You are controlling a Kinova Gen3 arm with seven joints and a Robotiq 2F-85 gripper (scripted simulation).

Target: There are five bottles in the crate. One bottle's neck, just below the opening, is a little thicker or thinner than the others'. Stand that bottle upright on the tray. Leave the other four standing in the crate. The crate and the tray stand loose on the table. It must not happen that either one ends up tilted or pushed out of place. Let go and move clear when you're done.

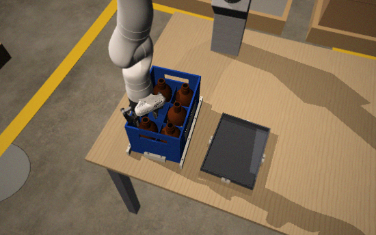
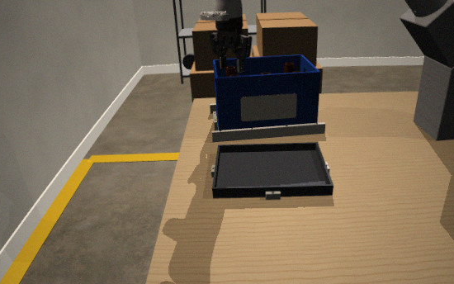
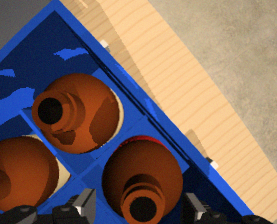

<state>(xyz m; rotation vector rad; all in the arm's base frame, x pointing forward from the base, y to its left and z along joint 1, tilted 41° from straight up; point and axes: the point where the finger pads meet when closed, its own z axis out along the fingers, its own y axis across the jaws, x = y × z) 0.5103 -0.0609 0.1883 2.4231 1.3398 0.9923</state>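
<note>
Top view. Blue rectangular plastic crate with inner dividers (image 1: 150, 148) (image 2: 227, 103) (image 3: 21, 35), on a pale wooden table (image 1: 307, 147) (image 2: 347, 243) (image 3: 184, 85). Contents: five brown, round-shouldered bottles with narrow necks, all upright; one compartment, toward 9 o'clock in the middle row, holds none. Shallow dark grey rectangular tray (image 1: 232, 147) (image 2: 270, 169), at about 4 o'clock from the crate; no bottle on it. Black two-finger gripper (image 1: 145, 117) (image 2: 231, 68) (image 3: 138, 205), over the crate's 8 o'clock corner.

Exterior view. Crate at 12 o'clock from the tray, its wall hiding the bottle bodies. Gripper fingers point down at the crate's 10 o'clock end, apart, a brown bottle neck showing between them.

Wrist view. Brown bottle with a red band low on the body (image 3: 141, 175), at 6 o'clock: dark round mouth, ringed collar beneath. It lies between the jaws, one finger at 9 o'clock of its neck, the other at 3 o'clock, a gap on each side. Jaws partly open, gripping nothing. Brown bottle with a cream band (image 3: 86, 112), at 10 o'clock in the corner compartment. Third brown bottle, also cream-banded (image 3: 21, 172), at 8 o'clock. Which neck is the odd one: cannot be told; that bottle stands in the crate with the rest.
</note>
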